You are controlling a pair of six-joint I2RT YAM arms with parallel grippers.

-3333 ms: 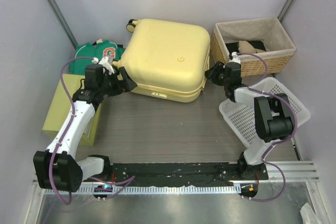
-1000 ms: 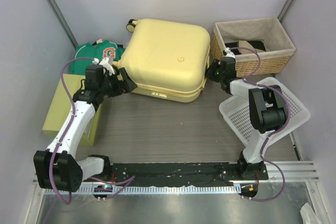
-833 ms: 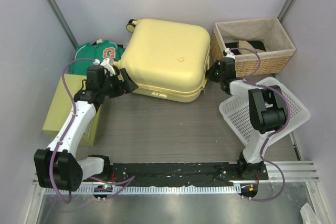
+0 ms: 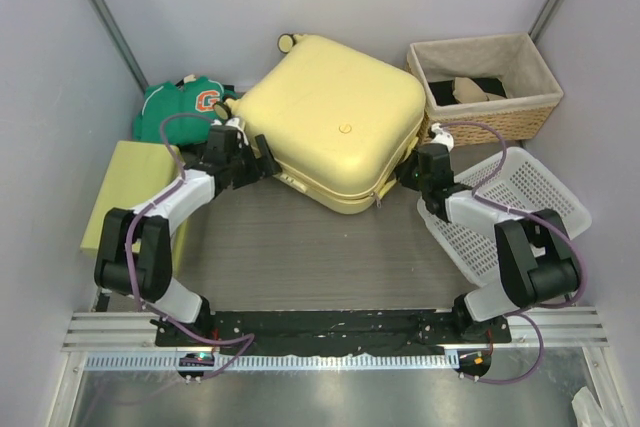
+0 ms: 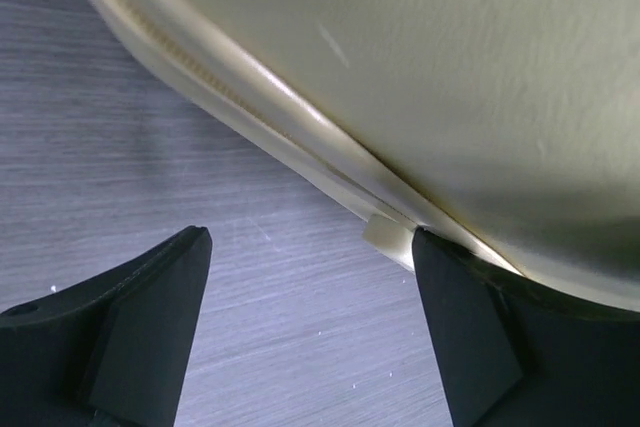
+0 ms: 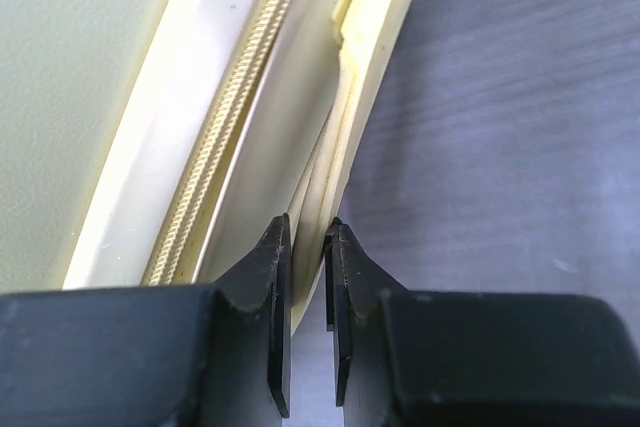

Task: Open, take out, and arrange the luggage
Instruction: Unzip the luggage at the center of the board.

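Observation:
The luggage [image 4: 335,122], a large pale yellow hard-shell suitcase, lies closed and flat at the middle back, turned at an angle, with one black wheel at its far corner. My left gripper [image 4: 262,159] is open at its left near edge. In the left wrist view the gripper [image 5: 310,237] is beside the zipper rim [image 5: 300,137], and the right fingertip [image 5: 450,307] touches the shell. My right gripper [image 4: 405,175] is at the suitcase's right side. In the right wrist view it [image 6: 308,227] is shut on the thin pale yellow side handle [image 6: 365,67] beside the zipper.
A wicker basket [image 4: 500,119] with items inside stands at the back right. A white plastic basket [image 4: 525,197] lies tilted at the right, under my right arm. A yellow-green box [image 4: 125,197] sits at the left, and a green garment [image 4: 185,102] lies behind it. Walls close in on the sides and back.
The suitcase has turned clockwise and its wheeled corner has shifted right. My right gripper has gone from near the wicker basket to the suitcase's side handle. My left arm has folded in and followed the left edge.

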